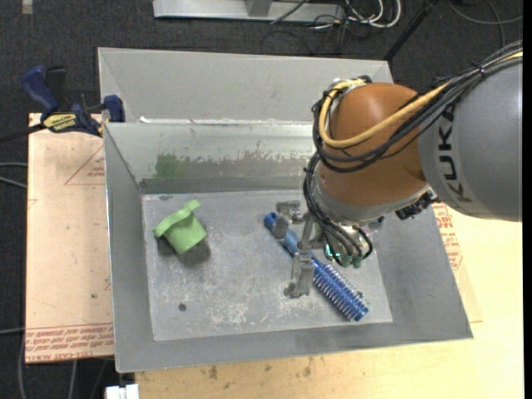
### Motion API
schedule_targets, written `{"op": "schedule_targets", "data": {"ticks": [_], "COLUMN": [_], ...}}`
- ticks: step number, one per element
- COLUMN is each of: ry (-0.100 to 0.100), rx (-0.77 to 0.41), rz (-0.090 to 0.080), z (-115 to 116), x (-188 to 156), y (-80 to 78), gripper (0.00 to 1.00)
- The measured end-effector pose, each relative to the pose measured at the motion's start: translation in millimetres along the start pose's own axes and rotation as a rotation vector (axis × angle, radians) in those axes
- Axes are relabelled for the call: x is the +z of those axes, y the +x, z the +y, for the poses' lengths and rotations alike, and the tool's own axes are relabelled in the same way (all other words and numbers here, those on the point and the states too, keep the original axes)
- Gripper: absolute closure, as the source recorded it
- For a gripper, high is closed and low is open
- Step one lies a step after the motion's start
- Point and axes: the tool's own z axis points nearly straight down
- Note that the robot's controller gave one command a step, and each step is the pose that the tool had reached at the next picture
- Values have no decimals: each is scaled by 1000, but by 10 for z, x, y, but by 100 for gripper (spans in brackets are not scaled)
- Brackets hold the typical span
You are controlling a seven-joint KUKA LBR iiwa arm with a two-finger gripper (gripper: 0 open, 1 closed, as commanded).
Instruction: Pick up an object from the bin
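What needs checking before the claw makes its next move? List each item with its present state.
1. Claw over a target: ok. The claw is low over the blue bristled brush, right of the bin's middle.
2. Hold on the brush: cannot tell. The contact is hidden from this angle.
3. Brush's pose: ok. It lies flat and diagonal on the bin floor.
4. Neighbours out of the way: ok. The green block lies well apart, on the left.
5. Room to the bin walls: ok. The claw is over the floor, touching no wall.
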Motion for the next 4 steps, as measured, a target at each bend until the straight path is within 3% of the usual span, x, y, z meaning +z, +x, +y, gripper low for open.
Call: {"op": "schedule_targets", "data": {"ticks": [1,2,3,4], "ry": [-1,0,-3,-2], "rx": [-141,-309,-267,-263], "rz": [-3,-14,-15,-10], "z": [885,824,1471,1445], "x": [1229,688,1568,1540], "y": [-442,-733,-1399,-1383], "gripper": [0,0,0,100]}}
